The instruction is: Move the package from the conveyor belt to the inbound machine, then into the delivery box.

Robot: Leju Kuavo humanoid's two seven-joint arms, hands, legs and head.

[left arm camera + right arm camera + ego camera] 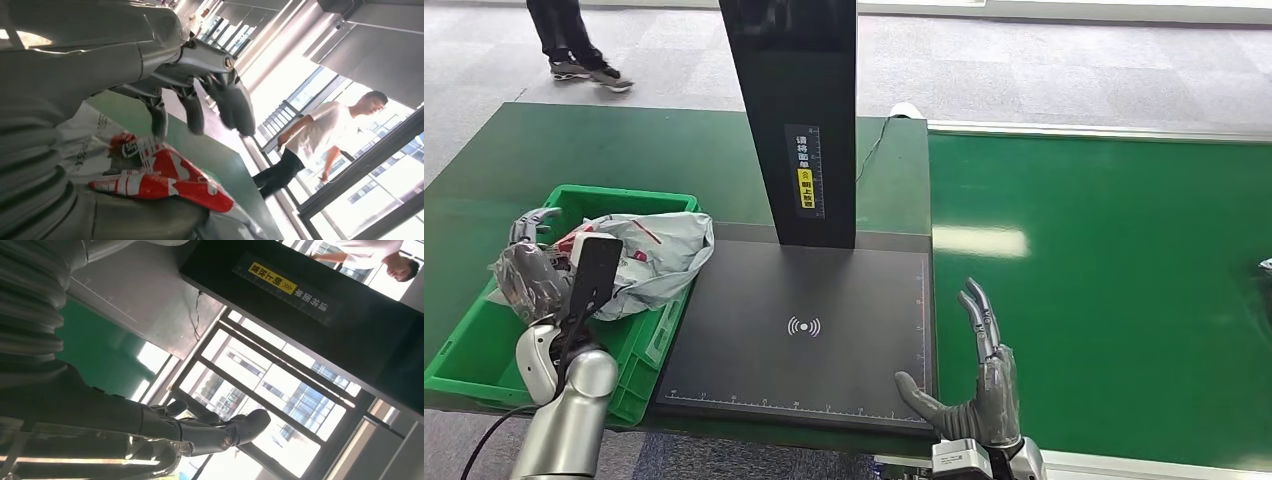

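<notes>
- Left robot hand (529,265) hovers over the green box (484,345) at the left end of the counter (484,160), fingers spread, nothing held; in the left wrist view its fingertips (235,107) hang clear above the bag.
- Grey bag (659,255), the package, with red print, lies in the green box, one part draped over the rim toward the scanner plate (824,290).
- Judged step: release into the delivery box, nearly finished. To do it well, lift the left robot hand straight up without snagging the loose plastic, and nudge the overhanging part inside the rim if it threatens to slide out.
- Scanner plate sits just beside the box, with its black post (799,110) rising at the far edge.
- Right robot hand (979,385) stands at the near right corner of the plate, palm edge-on, fingers straight and apart, thumb out, holding nothing.
- Green belt (1104,290) lies to the right.
- Person (574,40) walks beyond the counter.
</notes>
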